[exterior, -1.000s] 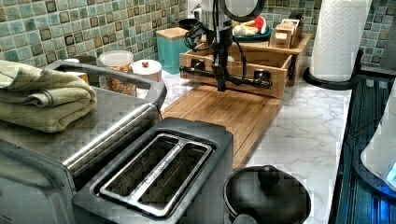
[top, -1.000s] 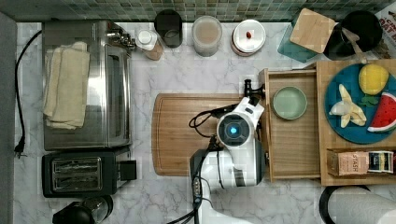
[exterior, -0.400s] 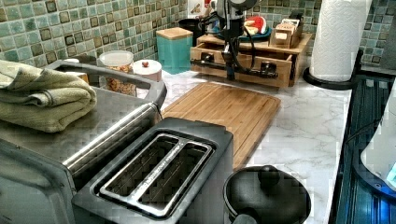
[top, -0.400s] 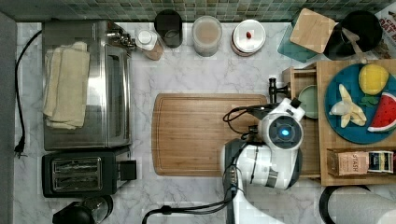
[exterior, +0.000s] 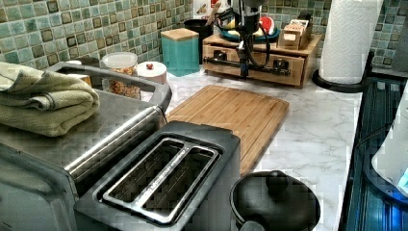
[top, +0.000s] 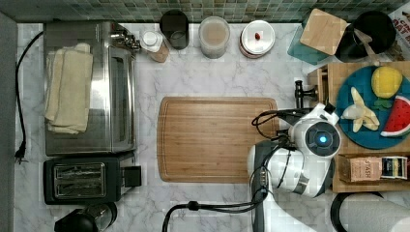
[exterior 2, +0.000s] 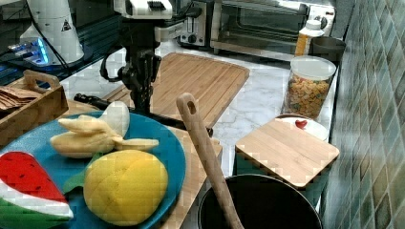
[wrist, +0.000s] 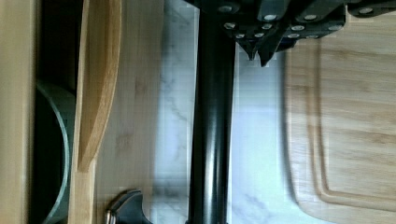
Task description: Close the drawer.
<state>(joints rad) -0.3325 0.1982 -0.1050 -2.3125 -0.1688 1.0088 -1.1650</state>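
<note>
The drawer (exterior: 254,60) is seen almost pushed in beneath the blue fruit plate (top: 370,106), a narrow slit left open. Its black bar handle (wrist: 212,135) is met by the gripper (wrist: 259,52), fingers together. A skewed push could be expected to jam it in its wooden frame.

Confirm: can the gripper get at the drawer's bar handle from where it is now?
Probably yes: the gripper already hangs right beside the black bar handle of the drawer, with nothing between them.
</note>
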